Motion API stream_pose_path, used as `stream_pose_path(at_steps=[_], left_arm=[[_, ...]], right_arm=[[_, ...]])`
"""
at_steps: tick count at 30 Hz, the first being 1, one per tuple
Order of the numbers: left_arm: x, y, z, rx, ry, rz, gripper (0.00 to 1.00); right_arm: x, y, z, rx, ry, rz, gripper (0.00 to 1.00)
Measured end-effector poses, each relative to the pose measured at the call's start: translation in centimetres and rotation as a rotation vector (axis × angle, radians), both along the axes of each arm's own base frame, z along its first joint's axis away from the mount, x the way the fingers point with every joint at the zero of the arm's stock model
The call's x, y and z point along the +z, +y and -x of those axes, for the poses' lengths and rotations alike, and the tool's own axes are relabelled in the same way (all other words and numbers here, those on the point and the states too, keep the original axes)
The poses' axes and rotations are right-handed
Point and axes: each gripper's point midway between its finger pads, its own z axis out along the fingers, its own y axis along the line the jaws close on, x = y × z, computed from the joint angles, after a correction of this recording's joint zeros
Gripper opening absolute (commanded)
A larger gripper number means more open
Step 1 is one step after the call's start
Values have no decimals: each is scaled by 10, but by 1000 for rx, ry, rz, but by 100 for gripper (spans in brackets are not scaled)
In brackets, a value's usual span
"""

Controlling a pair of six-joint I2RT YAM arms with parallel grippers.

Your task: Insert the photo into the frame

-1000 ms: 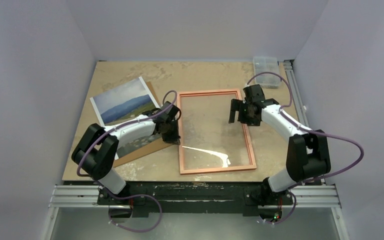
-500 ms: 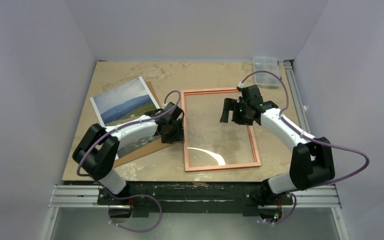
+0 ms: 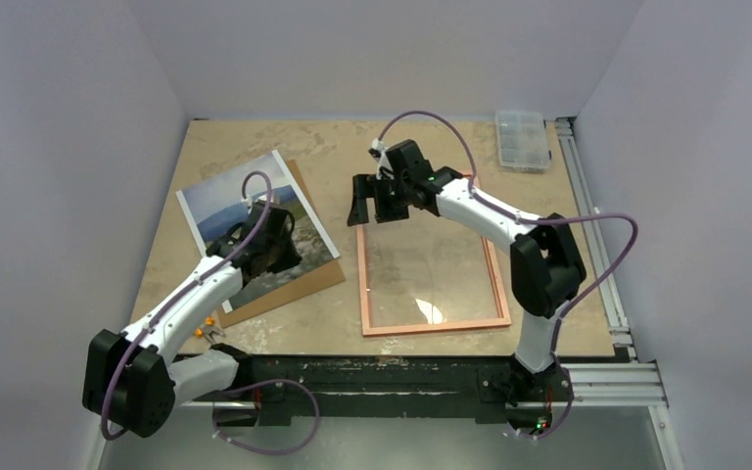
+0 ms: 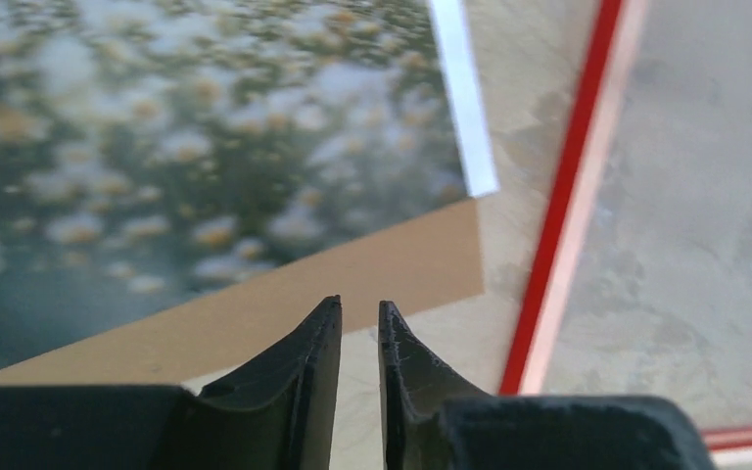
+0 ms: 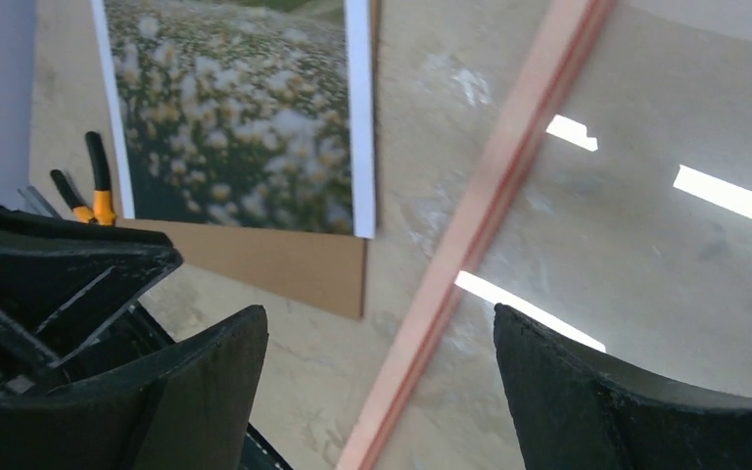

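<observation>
Photo [image 3: 240, 196] lies left of the frame [image 3: 362, 284].
Left hand [image 4: 358, 305] narrow, right hand [image 5: 377, 323] wide (both empty); pinch the photo's white border, lifting flat.

the table [image 3: 431, 147] holds the frame [image 3: 436, 326], a backing board [image 3: 299, 284] and a clear box [image 3: 522, 139].

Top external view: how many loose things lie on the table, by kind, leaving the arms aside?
Photo: 1
Backing board: 1
Frame: 1
Clear plastic box: 1
Orange-handled tool: 1, seemingly one pair of pliers
Total: 5
</observation>
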Motion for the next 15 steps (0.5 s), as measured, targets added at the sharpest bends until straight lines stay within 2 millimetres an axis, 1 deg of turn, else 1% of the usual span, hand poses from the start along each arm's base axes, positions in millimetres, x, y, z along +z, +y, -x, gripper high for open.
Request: stream_pose_path(at_steps=[2,4,7,11,15], left_arm=[[-9,18,0,58,30,-16,10],[-22,38,2,123,81,-30,8],[-39,57,6,188,151,-45,5],[-56,64,12,216,226,-56,3],[-73,65,17,221,297,-75,0]], right_arm=[[-1,22,-1,40,5,-21,81],[-7,43,-1,77,21,-36,81],[-25,63,-1,114,59,-40,80],[-54,76,1,136,124,-26,78],[-75,83,0,141,169,2,78]])
